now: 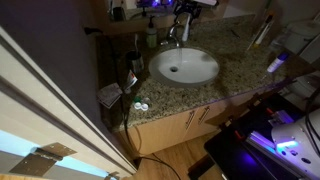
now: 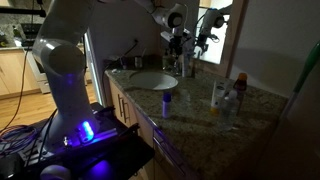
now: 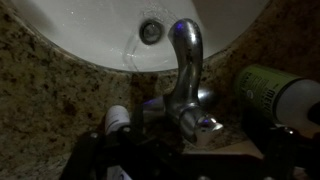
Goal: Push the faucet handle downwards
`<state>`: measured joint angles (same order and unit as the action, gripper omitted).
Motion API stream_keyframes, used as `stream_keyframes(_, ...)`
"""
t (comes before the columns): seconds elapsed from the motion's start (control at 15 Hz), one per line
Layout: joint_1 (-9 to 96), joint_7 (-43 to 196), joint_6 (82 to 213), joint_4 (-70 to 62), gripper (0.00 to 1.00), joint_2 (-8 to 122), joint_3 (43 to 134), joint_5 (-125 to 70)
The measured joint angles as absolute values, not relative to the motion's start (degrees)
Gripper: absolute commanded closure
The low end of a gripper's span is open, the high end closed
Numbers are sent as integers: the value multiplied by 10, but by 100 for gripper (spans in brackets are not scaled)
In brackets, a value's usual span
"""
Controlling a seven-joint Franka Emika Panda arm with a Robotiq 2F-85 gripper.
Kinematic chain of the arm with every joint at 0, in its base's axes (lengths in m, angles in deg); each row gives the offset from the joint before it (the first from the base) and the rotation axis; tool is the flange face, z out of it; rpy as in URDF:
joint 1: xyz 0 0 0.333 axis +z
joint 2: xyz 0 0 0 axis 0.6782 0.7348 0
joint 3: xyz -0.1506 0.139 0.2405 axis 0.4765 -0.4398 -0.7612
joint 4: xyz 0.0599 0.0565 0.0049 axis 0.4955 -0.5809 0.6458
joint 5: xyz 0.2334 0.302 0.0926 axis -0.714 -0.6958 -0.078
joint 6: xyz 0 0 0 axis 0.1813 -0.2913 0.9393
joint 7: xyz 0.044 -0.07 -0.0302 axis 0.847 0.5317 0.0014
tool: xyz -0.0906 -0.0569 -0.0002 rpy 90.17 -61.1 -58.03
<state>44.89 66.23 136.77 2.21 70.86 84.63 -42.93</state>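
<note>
Down at the bottom edge of the wrist view, the gripper (image 3: 188, 162) shows as two dark fingers spread apart, closed on nothing. Between them and just above sits the faucet handle (image 3: 204, 124), a short shiny lever at the foot of the faucet, in the lower centre of the frame. Whether a finger touches it I cannot tell. From there the curved spout (image 3: 186, 50) reaches up over the white basin (image 3: 80, 25), whose drain (image 3: 150, 30) lies at top centre. A greenish soap bottle (image 3: 268, 90) lies at the right, near the faucet, on the speckled counter (image 3: 50, 100). In an exterior view, a few small bottles (image 2: 215, 95) stand on the counter to the right of the basin.
</note>
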Motion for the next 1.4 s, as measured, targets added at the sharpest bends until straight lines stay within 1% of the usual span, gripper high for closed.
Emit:
stream_keyframes(0.07, 450, 661, 1369, 29, 0, 717, 846, -430)
stream_keyframes(0.13, 451, 658, 1372, 36, 25, 723, 846, -430)
stream_keyframes(0.2, 451, 656, 1374, 43, 26, 729, 846, -430)
stream_keyframes(0.53, 453, 656, 1374, 64, 62, 747, 845, -429)
stream_keyframes(0.6, 453, 656, 1374, 66, 68, 748, 845, -429)
stream_keyframes(0.67, 453, 656, 1374, 69, 76, 751, 845, -429)
stream_keyframes(0.87, 454, 656, 1376, 75, 96, 756, 845, -427)
stream_keyframes(0.93, 457, 656, 1376, 76, 93, 756, 844, -427)
stream_keyframes(1.4, 466, 664, 1352, 77, 93, 757, 843, -392)
